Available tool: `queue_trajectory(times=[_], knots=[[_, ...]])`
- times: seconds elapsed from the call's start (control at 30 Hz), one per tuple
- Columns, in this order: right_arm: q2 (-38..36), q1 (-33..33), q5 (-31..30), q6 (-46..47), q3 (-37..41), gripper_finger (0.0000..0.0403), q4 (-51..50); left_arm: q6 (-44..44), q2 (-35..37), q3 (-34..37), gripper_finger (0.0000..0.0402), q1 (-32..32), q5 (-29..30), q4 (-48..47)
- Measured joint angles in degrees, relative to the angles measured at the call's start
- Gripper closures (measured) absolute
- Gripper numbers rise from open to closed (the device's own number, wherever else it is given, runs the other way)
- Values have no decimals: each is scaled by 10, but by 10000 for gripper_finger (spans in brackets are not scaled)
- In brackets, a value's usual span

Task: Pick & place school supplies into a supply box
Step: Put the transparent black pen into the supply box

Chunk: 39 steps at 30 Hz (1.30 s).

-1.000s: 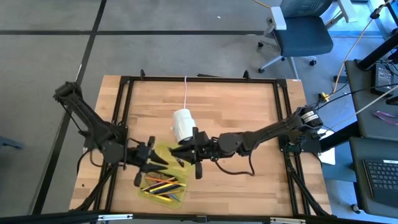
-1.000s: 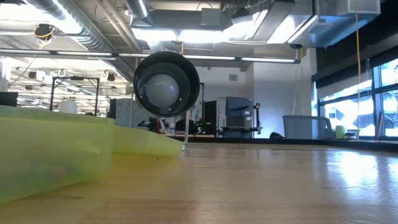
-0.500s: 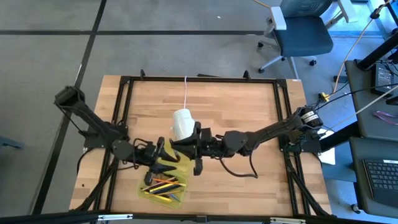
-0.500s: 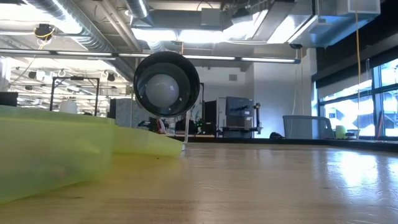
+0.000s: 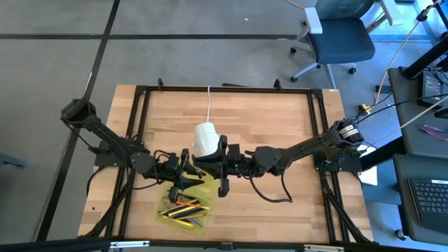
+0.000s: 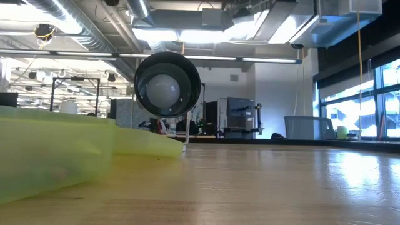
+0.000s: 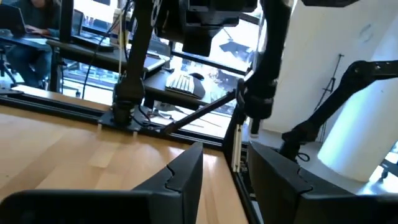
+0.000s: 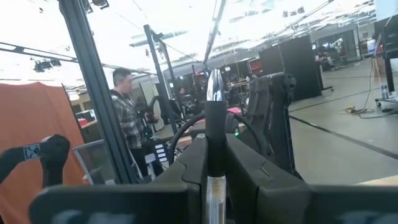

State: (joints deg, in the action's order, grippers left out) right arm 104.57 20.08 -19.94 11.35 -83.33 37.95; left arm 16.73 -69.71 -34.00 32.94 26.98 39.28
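From above, the wooden desk (image 5: 280, 133) carries the yellow-green supply box (image 5: 183, 208) near its front edge, left of centre, lid open, with a bundle of yellow, orange and dark pens and pencils (image 5: 183, 208) lying inside. Both arms reach in towards the box's far edge. The left gripper (image 5: 187, 181) sits over the box's back rim, and the right gripper (image 5: 213, 168) is just beside it, its dark fingers pointing at the left one. A white cylinder (image 5: 204, 140) on a cord (image 5: 209, 105) rests behind the two grippers, touching or nearly touching the right arm. An office chair (image 5: 336, 35) stands on the floor beyond the desk.

At desk level, the translucent supply box (image 6: 50, 156) fills the near left, its lower part close to the camera and a flatter part stretching away behind it. The round end of the cylinder (image 6: 167, 84) shows beyond it; neither gripper is visible here.

In the left wrist view, the left gripper (image 7: 236, 174) has its two fingers (image 7: 186, 177) apart with nothing between them, above the desk (image 7: 74, 155). The right arm's dark links and a big white pillar beyond the desk rise ahead.

In the right wrist view, the right gripper (image 8: 214, 162) has its fingers (image 8: 193, 165) clamped on a dark pen (image 8: 215, 118) with a silver tip, standing up between them. A person (image 8: 127, 118) in a plaid shirt stands in the room behind.
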Motion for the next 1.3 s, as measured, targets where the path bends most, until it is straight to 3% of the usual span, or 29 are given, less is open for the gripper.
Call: queue_trajectory(times=[0.5,0.77,0.87,1.13,1.3], knots=[[33,0,0,3,0,358,-4,-51,7,0,297,-5,-27,75],[33,0,2,5,0,358,-1,-57,7,0,344,-5,-26,73],[33,-1,36,-2,0,355,-2,-69,7,0,370,-4,-28,72],[33,0,71,3,0,297,-16,-70,7,0,377,-4,-56,61],[13,0,88,20,0,256,-132,-37,37,0,376,4,-70,-54]])
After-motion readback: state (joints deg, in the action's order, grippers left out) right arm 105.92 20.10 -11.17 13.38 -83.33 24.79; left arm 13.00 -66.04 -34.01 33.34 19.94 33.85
